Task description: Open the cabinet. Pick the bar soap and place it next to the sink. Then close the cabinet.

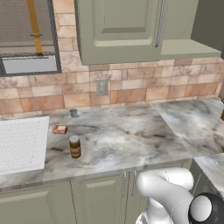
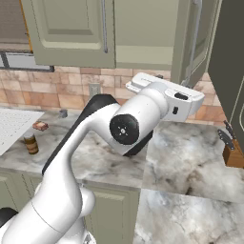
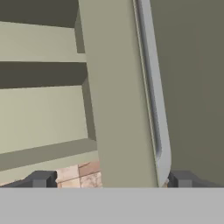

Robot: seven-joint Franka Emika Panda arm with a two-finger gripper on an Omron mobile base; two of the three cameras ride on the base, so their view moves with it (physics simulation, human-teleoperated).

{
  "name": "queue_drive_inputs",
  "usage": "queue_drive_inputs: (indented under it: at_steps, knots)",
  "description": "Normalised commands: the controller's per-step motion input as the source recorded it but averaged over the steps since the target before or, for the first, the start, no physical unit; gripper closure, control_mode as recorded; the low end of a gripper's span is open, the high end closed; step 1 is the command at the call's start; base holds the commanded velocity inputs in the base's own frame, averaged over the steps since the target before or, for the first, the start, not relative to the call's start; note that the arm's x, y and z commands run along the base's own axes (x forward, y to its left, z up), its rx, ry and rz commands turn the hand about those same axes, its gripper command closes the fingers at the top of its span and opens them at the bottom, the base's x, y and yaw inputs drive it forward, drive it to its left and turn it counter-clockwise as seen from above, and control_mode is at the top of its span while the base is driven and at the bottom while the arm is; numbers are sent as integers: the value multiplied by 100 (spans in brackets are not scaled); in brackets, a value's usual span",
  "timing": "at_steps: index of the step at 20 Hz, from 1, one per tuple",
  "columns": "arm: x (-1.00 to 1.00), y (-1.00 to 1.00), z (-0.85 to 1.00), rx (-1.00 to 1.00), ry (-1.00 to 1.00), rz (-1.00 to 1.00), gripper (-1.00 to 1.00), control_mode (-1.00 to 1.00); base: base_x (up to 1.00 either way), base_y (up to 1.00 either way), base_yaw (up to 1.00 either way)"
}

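Note:
The sage-green cabinet (image 2: 143,33) hangs above the counter. Its left door (image 1: 122,26) is shut, and its right door (image 2: 187,43) stands swung out, edge-on. In the hand view my open gripper (image 3: 111,179) straddles that door's edge (image 3: 118,96) and its long silver handle (image 3: 153,87), with one fingertip (image 3: 41,179) on each side and nothing clamped. The pink bar soap (image 1: 59,129) lies on the marble counter just right of the white gridded sink (image 1: 22,144). The same bar soap (image 2: 40,126) also sits by the sink (image 2: 12,121) at the left of the right base view.
A brown jar (image 1: 75,146) with a tan lid stands on the counter in front of the soap. A knife block (image 2: 233,152) sits at the far right. A tall dark-green panel (image 2: 228,62) rises right of the open door. Bare shelves (image 3: 43,74) show inside the cabinet.

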Motion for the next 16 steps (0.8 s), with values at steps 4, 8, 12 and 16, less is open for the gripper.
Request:
queue_drive_inputs:
  at_steps: [4, 8, 12, 16]
  knots:
    - [52, 52, -10, 0, -2, 15, -100, -100, 0, 0, 0]
    - [54, 48, -4, 0, -4, 14, -100, -100, 0, 0, 0]
    - [57, 43, -3, -1, -3, 10, -100, -100, 0, 0, 0]
    - [64, 42, -6, 0, 0, 3, -100, -100, 0, 0, 0]
